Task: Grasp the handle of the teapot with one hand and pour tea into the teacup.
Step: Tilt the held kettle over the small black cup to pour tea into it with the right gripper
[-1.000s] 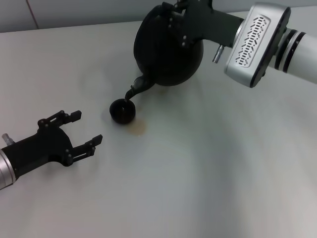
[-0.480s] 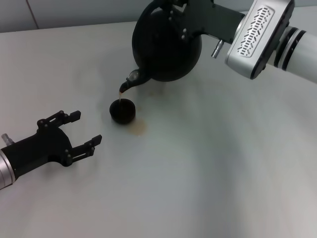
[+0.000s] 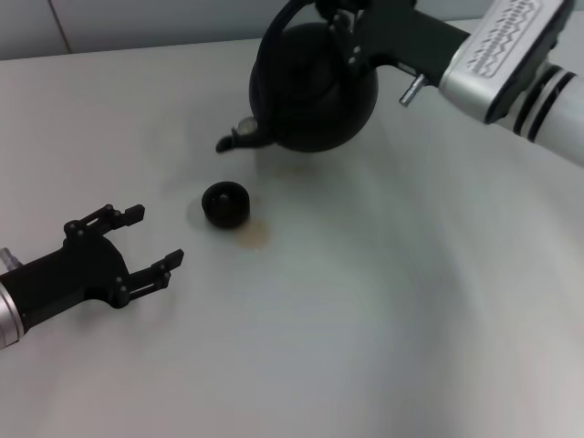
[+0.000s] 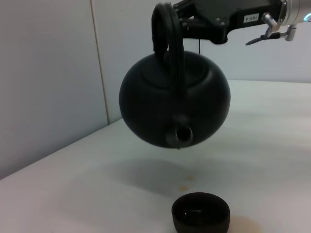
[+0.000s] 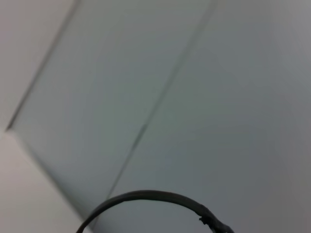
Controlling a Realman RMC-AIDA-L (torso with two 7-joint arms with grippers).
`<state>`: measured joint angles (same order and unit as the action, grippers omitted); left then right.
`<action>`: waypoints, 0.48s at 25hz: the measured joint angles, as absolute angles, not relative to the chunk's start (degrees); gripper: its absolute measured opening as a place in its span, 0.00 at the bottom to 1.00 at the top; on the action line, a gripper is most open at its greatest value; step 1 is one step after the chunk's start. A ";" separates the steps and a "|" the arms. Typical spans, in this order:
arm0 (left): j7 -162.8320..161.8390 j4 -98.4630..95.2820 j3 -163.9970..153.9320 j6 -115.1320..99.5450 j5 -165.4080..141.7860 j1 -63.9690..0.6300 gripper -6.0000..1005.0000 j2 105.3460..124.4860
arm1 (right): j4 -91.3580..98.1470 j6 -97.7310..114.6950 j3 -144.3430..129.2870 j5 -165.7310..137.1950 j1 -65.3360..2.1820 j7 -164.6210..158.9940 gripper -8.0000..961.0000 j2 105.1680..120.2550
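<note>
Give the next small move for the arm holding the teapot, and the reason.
Probably lower the teapot onto the table beside the teacup. The right end effector holds its handle with the pot aloft, still tipped, no stream at the spout.

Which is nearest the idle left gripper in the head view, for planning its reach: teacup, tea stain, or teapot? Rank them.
From the left gripper, open and low on the robot's left:
1. Teacup, just beyond it, on the table.
2. Tea stain, right of the cup.
3. Teapot, farthest, held aloft by the right gripper.
</note>
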<state>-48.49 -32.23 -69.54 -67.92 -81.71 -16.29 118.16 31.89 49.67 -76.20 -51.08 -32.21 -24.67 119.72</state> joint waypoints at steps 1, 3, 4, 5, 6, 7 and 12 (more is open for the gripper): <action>-48.28 -32.23 -69.45 -67.99 -81.68 -16.15 0.80 118.18 | 30.84 50.32 -76.16 -48.67 -32.09 -25.05 0.09 119.64; -48.28 -32.23 -69.45 -67.99 -81.68 -16.15 0.80 118.18 | 28.65 51.80 -75.87 -44.59 -31.88 -25.55 0.09 119.55; -47.91 -32.20 -69.38 -68.13 -81.54 -16.04 0.80 118.18 | 27.39 52.50 -75.67 -42.68 -31.77 -25.58 0.09 119.52; -47.91 -32.20 -69.38 -68.13 -81.54 -16.04 0.80 118.18 | 26.45 52.92 -75.62 -41.16 -31.67 -25.58 0.09 119.51; -47.76 -32.20 -69.33 -68.23 -81.48 -15.90 0.80 118.19 | 25.54 53.28 -75.60 -39.57 -31.53 -25.58 0.09 119.48; -47.76 -32.20 -69.33 -68.23 -81.48 -15.90 0.80 118.19 | 24.74 53.54 -75.60 -38.23 -31.28 -25.56 0.09 119.48; -47.88 -32.47 -69.25 -68.29 -81.55 -15.90 0.80 118.12 | 22.31 54.17 -75.37 -33.85 -30.21 -25.41 0.09 119.50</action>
<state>-47.88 -32.47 -69.25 -68.29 -81.55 -15.90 118.12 22.31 54.17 -75.37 -33.85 -30.21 -25.41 119.50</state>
